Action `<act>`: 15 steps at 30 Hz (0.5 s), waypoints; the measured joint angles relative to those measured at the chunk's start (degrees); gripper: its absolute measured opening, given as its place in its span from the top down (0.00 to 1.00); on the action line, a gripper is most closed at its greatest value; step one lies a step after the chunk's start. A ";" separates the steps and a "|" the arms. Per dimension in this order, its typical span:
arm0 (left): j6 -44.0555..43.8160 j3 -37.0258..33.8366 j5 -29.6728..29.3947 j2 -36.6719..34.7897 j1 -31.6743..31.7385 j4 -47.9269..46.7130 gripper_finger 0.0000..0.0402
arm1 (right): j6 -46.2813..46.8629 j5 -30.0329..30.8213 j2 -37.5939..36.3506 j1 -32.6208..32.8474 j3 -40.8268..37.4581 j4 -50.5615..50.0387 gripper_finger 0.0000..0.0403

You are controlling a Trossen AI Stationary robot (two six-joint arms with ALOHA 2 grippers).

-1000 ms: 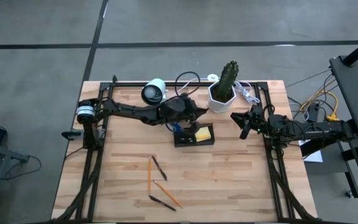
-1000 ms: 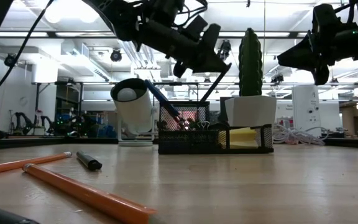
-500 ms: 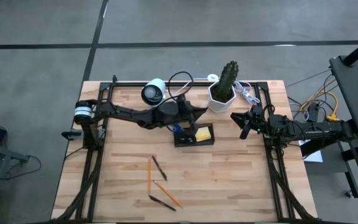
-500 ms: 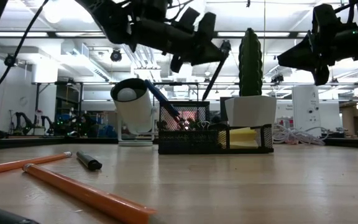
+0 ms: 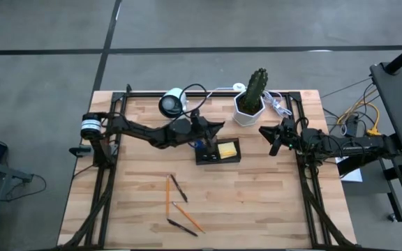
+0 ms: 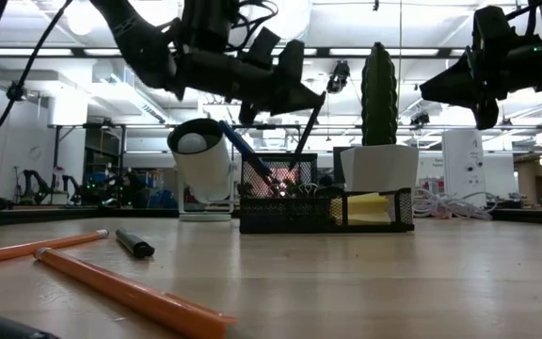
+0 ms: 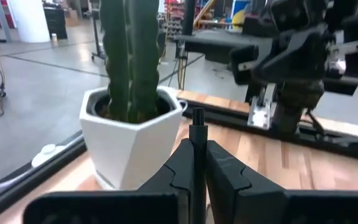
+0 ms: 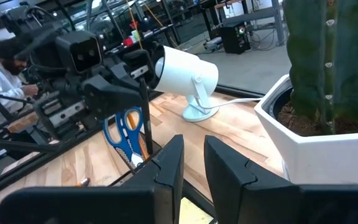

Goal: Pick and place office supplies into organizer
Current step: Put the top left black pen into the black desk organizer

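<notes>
The left gripper (image 7: 194, 163) pinched a black pen (image 7: 197, 146) upright between closed fingers, apparently above the organizer (image 5: 218, 153).

Table (image 5: 257, 195) pale wood planks, matt; organizer (image 6: 365, 215) black wire mesh; pot (image 7: 129, 146) glossy white.

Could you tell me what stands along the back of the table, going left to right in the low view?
White lamp → blue scissors → black organizer → yellow sticky notes → cactus pot → white cables.
</notes>
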 joint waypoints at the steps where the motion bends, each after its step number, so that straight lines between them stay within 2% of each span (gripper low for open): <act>1: -0.01 -0.52 -0.09 0.00 -0.07 0.13 0.98 | 0.00 0.00 0.00 0.00 0.00 0.01 0.87; 15: 0.05 -2.78 1.44 0.00 -0.12 -1.86 0.99 | 0.00 0.00 0.00 0.04 0.00 0.02 0.87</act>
